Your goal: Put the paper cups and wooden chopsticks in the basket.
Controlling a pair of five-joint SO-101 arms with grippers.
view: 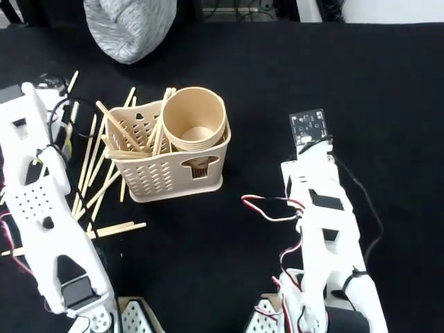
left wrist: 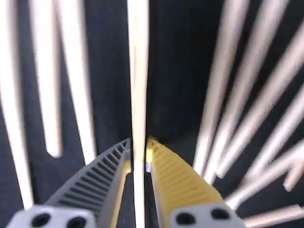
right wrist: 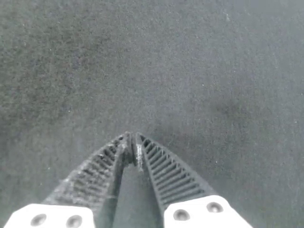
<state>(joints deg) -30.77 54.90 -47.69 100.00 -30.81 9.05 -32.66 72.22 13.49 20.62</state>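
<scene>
at the left of the high view our left arm (view: 35, 187) leans over the loose chopsticks (view: 94, 163) fanned out on the black table (view: 347, 83), since those, we judge, are what is left to collect. the left gripper (left wrist: 139, 145) is closed almost fully onto one chopstick (left wrist: 137, 71), which runs straight between its fingertips with others lying on either side. centre-left, the basket (view: 166, 184) already holds the stacked paper cups (view: 198, 121) and a few sticks propped against its rim. at the lower right, the right arm (view: 322, 215) sits well apart; the right gripper (right wrist: 131, 145) is pinched together on nothing, over bare table.
</scene>
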